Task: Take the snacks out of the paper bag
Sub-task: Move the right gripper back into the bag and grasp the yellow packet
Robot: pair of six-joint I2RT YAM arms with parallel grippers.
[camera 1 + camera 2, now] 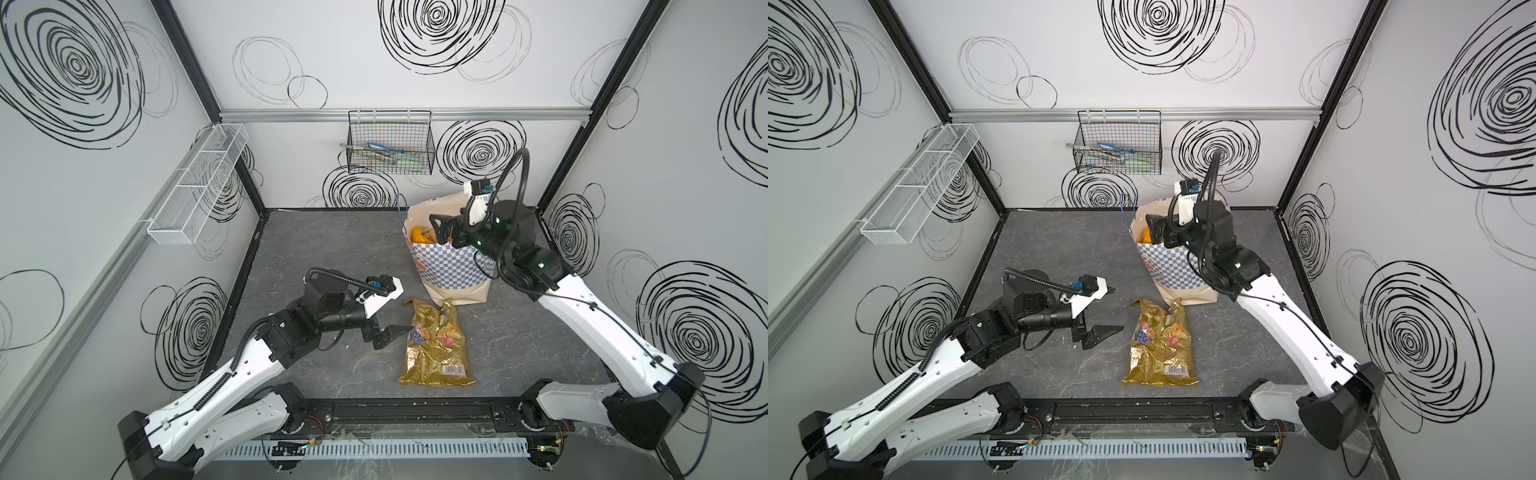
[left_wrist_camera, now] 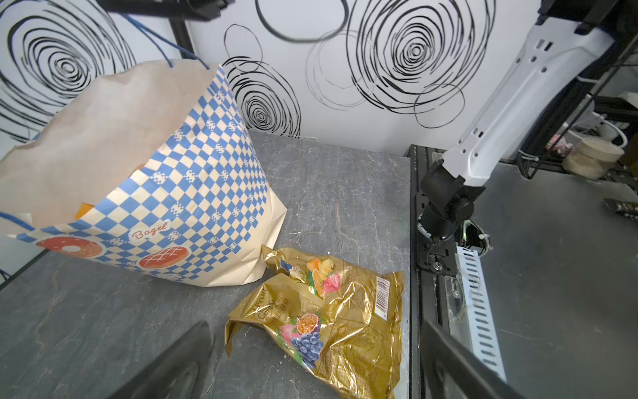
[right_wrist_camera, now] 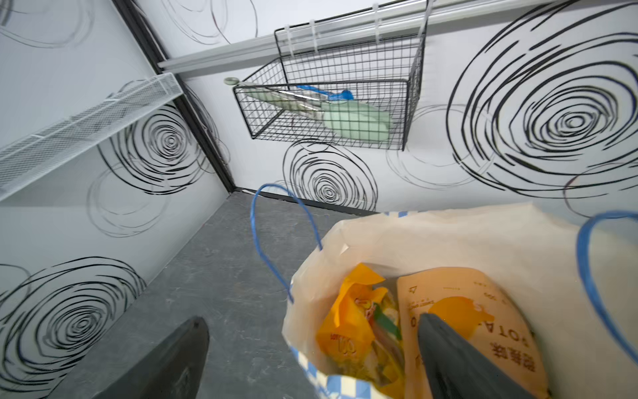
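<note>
White walls (image 1: 332, 62) scrawled with black spirals enclose a grey stone-look tabletop (image 1: 332, 257). On the back wall hangs a black wire basket (image 1: 390, 145) holding pale green utensils (image 3: 355, 121). A white mesh shelf (image 1: 199, 183) runs along the left wall.

Toward the back right of the tabletop stands the paper bag (image 1: 453, 266), upright and open-mouthed, its blue cord handles (image 3: 276, 235) sticking up. The right gripper (image 1: 441, 231) hangs at that mouth with its jaws spread wide, grasping nothing. In the right wrist view, 1 finger is over the tan-orange potato packet (image 3: 483, 304) inside the bag and the other is outside the bag's wall. Beside the potato packet, also inside, sits an orange-yellow packet (image 3: 352, 311).

In front of the bag, out on the tabletop, a gold fruit-candy packet (image 1: 436, 345) lies flat, its top corner at the bag's foot. The left gripper (image 1: 392, 337) hovers well above the tabletop, to the left of the packet, released, its 2 fingers well apart and empty. Neither fingertip touches the foil.
</note>
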